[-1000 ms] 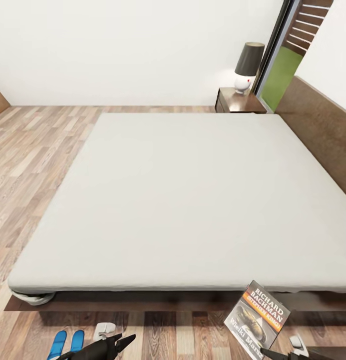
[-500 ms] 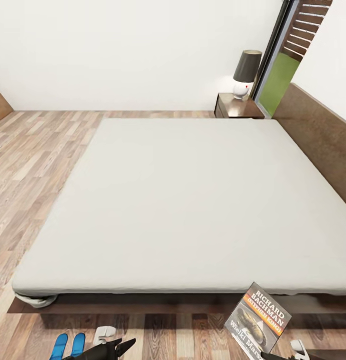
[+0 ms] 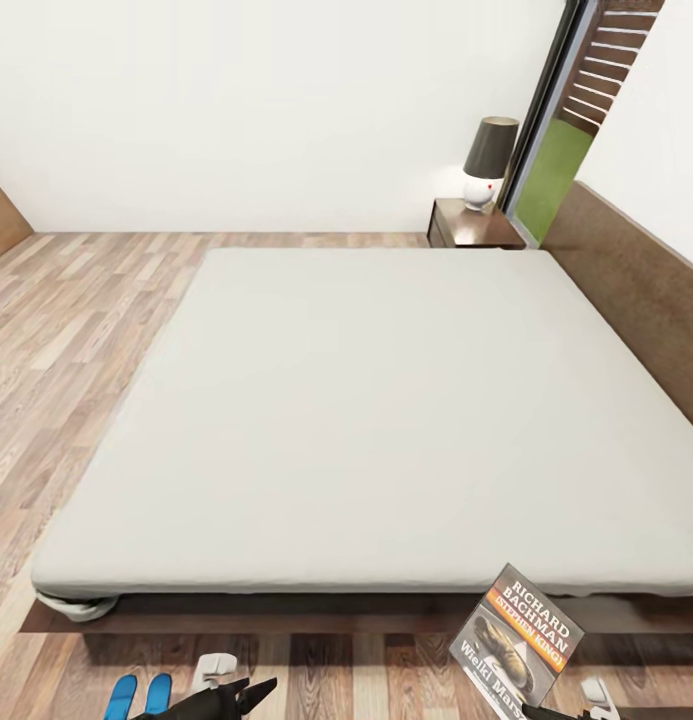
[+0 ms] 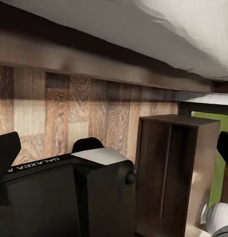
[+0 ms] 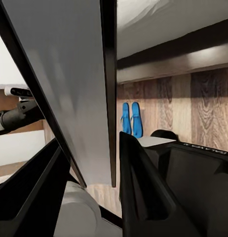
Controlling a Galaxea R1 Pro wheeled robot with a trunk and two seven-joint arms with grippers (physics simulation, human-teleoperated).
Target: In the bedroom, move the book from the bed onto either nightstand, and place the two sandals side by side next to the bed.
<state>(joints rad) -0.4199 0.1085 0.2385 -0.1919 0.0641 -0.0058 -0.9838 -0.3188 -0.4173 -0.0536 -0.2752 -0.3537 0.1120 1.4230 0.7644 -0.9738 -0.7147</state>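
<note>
The book (image 3: 516, 640) is off the bed (image 3: 386, 420) and pinched upright by its lower edge in the right gripper (image 5: 111, 163); the right wrist view shows its grey back standing between the two black fingers, which close on it. So the book step looks under way: lifted, not yet set down. The two sandals (image 3: 136, 695) lie side by side on the wood floor (image 3: 66, 330) by the bed's near edge, just beside the left gripper (image 3: 241, 692). That gripper carries nothing, and its fingers appear spread at the edges of the left wrist view.

Next, I judge, the book must travel to a nightstand. One nightstand (image 3: 473, 225) stands far ahead of the right gripper, across the whole mattress, with a lamp (image 3: 486, 162) taking part of its top. A dark cabinet (image 4: 175, 173) stands off to the right, on the near side of the bed; it may be the second one. The bed's width bars any straight reach, so the base must move, and the thin book could slip in so shallow a pinch.
</note>
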